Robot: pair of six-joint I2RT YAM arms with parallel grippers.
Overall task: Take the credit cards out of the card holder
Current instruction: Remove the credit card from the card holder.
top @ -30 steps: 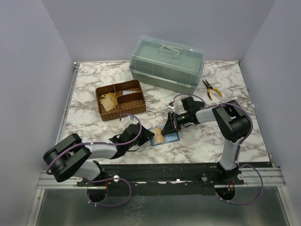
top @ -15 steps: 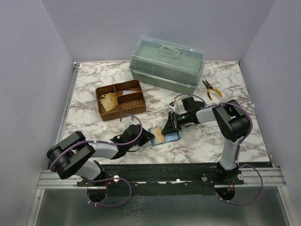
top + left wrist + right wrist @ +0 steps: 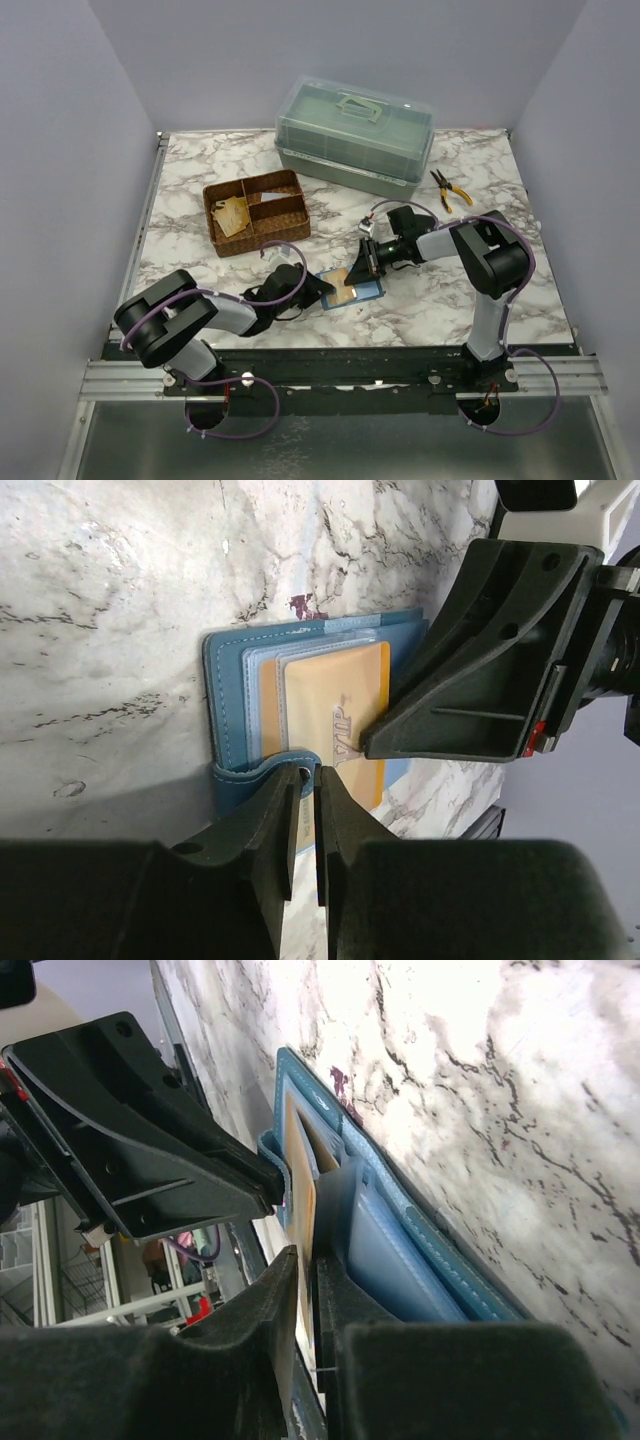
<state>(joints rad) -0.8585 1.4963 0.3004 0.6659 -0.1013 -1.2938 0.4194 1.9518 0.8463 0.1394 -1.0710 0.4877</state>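
The teal-blue card holder (image 3: pixel 371 291) lies open on the marble table between the two arms. A tan-orange credit card (image 3: pixel 330 705) sits in its lighter blue pockets (image 3: pixel 262 695). My left gripper (image 3: pixel 312 773) is shut on the card holder's strap tab at its near edge; it also shows in the top view (image 3: pixel 318 291). My right gripper (image 3: pixel 308 1260) is shut on the edge of the credit card (image 3: pixel 303 1200), beside the card holder's inner pocket (image 3: pixel 400 1260); it also shows in the top view (image 3: pixel 357 272). Any other cards are hidden.
A brown wicker basket (image 3: pixel 292 220) with tan items stands at the back left. A green plastic case (image 3: pixel 355 135) stands at the back. Yellow-handled pliers (image 3: pixel 448 188) lie at the back right.
My left arm's elbow has swung to the right while its gripper stayed on the card holder. The right gripper and the card have barely moved.
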